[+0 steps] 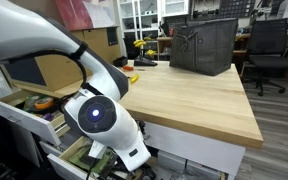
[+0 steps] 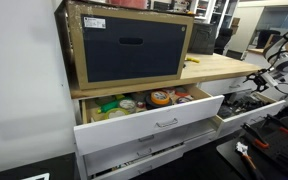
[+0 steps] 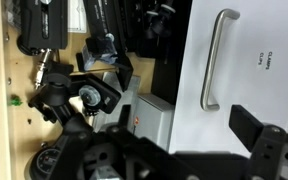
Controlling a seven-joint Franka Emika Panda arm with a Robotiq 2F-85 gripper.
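Evidently the gripper (image 3: 184, 158) is spread wide and nothing is clasped. It is hung above the tool drawer (image 3: 14, 75), beside one white drawer front (image 3: 254, 90) with one handle (image 3: 216, 60). Only in an exterior view are two open drawers counted: the tool drawer far right and a supplies drawer (image 2: 159, 122) left.

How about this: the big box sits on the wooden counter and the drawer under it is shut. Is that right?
Not quite. The drawer under the box is open, not shut: an exterior view shows it pulled out, with tape inside. The box does sit on the wooden counter.
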